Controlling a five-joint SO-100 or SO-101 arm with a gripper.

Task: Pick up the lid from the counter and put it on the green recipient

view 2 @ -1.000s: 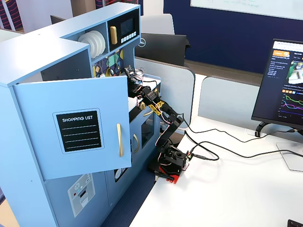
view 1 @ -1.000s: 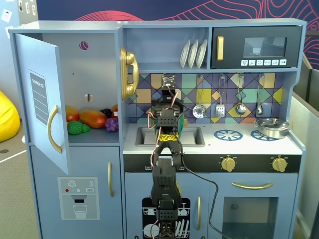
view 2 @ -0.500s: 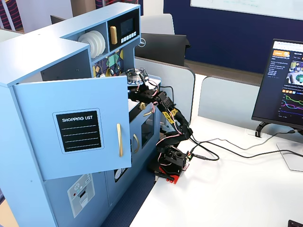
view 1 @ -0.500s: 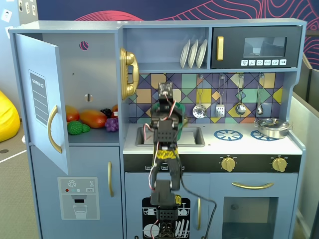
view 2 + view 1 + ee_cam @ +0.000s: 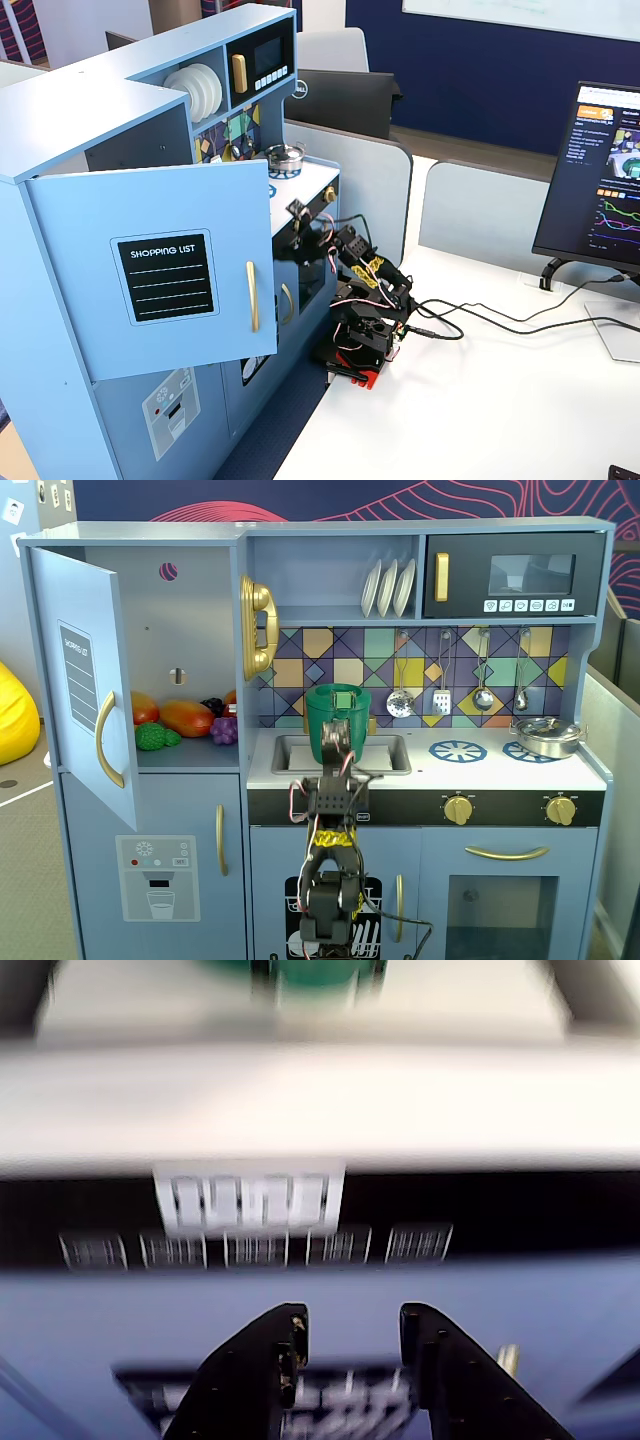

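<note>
The blue toy kitchen (image 5: 150,810) fills a fixed view, and its pale surface (image 5: 500,772) runs from the sink basin (image 5: 390,750) on the left to the printed burner rings on the right, where a silver pan (image 5: 545,737) sits. The arm (image 5: 333,810) stands in front of the kitchen, reaching up towards the sink side. The green recipient (image 5: 322,720) stands upright at the sink, partly hidden by the arm's upper end. In the wrist view only a blurred green patch of it shows at the top edge.

The pincer (image 5: 352,1312) is apart and holds nothing. In the wrist view it hangs below the front edge of the surface, facing the dark control strip.

I cannot make out the lid for certain in any view. I can't tell whether the pot's mouth is covered, so I can't say if the task is at its start or its end.

The step in hand may be the reach or the drawing back from the pot. If it is the reach, I judge the pincer should rise clear of the front edge before it goes forward, stay apart and find the lid first. If the lid is already on, it should keep backing away, stay apart and leave the lid where it is. Either way it should not nudge the tall pot.
</note>
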